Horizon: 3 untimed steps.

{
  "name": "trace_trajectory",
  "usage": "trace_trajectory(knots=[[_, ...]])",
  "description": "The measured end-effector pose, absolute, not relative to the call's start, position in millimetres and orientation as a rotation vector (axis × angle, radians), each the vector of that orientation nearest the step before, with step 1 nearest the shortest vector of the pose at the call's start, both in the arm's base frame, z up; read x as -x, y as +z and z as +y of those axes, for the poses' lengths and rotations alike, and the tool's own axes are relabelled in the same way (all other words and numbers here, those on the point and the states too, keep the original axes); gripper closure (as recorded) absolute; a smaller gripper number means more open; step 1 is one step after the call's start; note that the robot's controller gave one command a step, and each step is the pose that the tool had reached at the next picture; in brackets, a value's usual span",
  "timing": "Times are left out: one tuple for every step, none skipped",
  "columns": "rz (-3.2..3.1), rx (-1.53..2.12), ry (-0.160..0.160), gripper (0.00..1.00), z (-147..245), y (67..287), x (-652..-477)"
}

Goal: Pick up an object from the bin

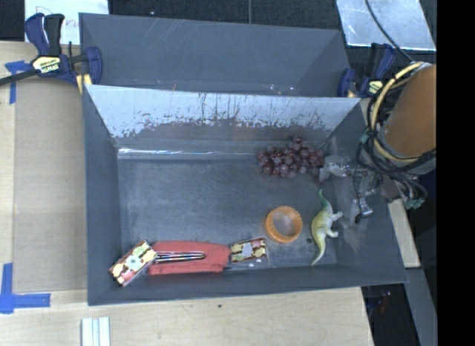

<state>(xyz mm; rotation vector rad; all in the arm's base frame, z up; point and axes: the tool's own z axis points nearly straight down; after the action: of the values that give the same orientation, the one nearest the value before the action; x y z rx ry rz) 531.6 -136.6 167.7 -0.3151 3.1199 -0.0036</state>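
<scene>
- Gripper [355, 192] hangs by the bin's [223, 62] right wall; open or clenched, can't tell.
- Green toy dinosaur [322, 232] lies just beside it, front right.
- Orange tape roll sits alongside.

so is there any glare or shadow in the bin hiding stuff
Camera view: a pale sheen lies across the bin's back wall; the floor is evenly lit, so the dark grapes, orange tape roll and green toy lizard stand out; the gripper blends with dark cables by the right wall.
</scene>
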Motion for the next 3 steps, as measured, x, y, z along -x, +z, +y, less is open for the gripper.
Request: trace_trajectory(knots=[[2.989,0.937,-0.007,0.00,-145.6,160.5,-507.5],[2.943,1.079,-0.006,0.00,-155.5,148.4,-533.1],[2.721,1.550,0.011,0.00,-148.3,95.8,-542.2]])
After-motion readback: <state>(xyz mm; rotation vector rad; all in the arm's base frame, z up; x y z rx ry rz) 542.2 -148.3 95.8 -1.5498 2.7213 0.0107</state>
